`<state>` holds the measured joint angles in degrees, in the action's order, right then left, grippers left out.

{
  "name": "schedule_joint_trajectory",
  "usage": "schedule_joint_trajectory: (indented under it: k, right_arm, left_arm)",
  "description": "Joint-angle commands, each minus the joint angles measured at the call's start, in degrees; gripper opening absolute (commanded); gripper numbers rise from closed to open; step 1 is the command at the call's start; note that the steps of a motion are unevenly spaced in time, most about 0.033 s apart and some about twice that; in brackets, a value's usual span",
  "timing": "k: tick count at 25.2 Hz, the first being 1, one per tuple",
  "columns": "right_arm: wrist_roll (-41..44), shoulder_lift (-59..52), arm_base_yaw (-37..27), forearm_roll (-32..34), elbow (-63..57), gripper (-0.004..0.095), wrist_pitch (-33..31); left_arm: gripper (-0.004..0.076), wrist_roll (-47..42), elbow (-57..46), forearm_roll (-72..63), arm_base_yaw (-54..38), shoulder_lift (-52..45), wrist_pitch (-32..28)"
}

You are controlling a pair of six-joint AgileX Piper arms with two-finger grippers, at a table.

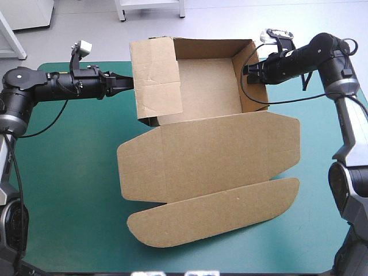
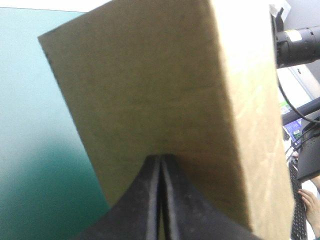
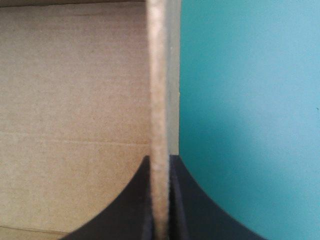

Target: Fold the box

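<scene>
The box (image 1: 207, 144) is found at table centre, half formed: tray walls raised toward 12 o'clock, lid left flat toward 6. The 3 o'clock wall is pinched by the right gripper (image 1: 248, 70). The 9 o'clock wall is pushed by the left gripper (image 1: 130, 84) (fingers pressed together). Tucking seems outstanding.

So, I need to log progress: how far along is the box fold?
Done: the far wall and right wall stand, so the box is already a tray. In hand: the right gripper is shut on the right wall; the left gripper, fingers shut, is tip-on against the left wall, which leans in over the tray. Left: probably tucking that wall; the lid lies flat.
</scene>
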<state>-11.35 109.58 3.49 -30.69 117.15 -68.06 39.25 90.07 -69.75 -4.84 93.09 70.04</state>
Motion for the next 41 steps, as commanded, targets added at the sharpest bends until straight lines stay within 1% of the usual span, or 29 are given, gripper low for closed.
schedule_joint_trajectory:
  k: [1,6,8,9,10,11,13,14,15,20,24,31,35,41]
  right_arm:
    - [0.70,-3.00,-0.04,-2.73,1.64,-0.0003,2.11]
    - [0.70,-2.26,-0.04,-2.35,1.64,-0.0003,1.83]
    - [0.87,-1.97,-0.04,-1.12,1.64,-0.0003,1.36]
    - [1.11,-1.70,-0.04,-0.32,1.64,-0.0003,0.81]
    - [1.25,-1.41,-0.04,0.08,1.64,-0.0003,0.53]
    - [1.25,-1.13,-0.04,0.21,1.64,-0.0003,0.53]
    - [1.52,-0.89,-0.04,0.10,1.64,-0.0003,0.53]
    - [1.52,-0.78,-0.04,0.10,1.64,-0.0003,0.53]
    - [1.52,-0.66,0.04,0.10,1.64,-0.0003,0.53]
    - [2.10,-0.54,0.78,0.37,1.64,-0.0003,0.64]
    - [3.04,-0.54,2.62,2.13,1.64,-0.0003,1.43]
    - [4.68,-0.54,4.30,2.81,1.75,-0.0003,1.86]
    - [5.77,-0.54,5.11,4.99,1.75,-0.0003,1.86]
    - [7.38,-0.54,5.55,6.14,1.75,-0.0003,2.44]
  left_arm:
    - [-0.0008,-1.14,1.71,-4.68,0.87,-2.84,4.04]
    - [-0.0007,-2.47,1.71,-4.68,3.62,-2.86,3.92]
    - [0.0045,-2.75,1.82,-4.68,3.62,-2.86,3.82]
    - [0.0097,-3.03,1.91,-4.79,3.62,-2.96,3.82]
    - [0.0169,-3.18,1.91,-4.79,3.62,-2.96,3.82]
    - [0.0264,-3.95,1.91,-4.68,3.62,-3.08,3.67]
    - [0.0424,-4.43,1.91,-4.68,3.62,-3.08,3.42]
    - [0.0477,-4.45,1.91,-4.56,3.62,-3.08,3.42]
    - [0.0499,-5.27,1.91,-4.33,3.62,-3.08,3.14]
    - [0.0501,-6.84,1.91,-3.12,3.74,-3.08,1.10]
    - [0.0501,-8.07,1.91,-0.67,4.76,-3.08,-1.42]
    - [0.0500,-13.52,1.91,11.45,8.87,-3.08,-8.77]
    - [0.0494,-19.20,2.59,21.70,11.45,-3.08,-11.33]
    - [0.0494,-28.23,6.39,35.16,15.17,-3.08,-13.96]
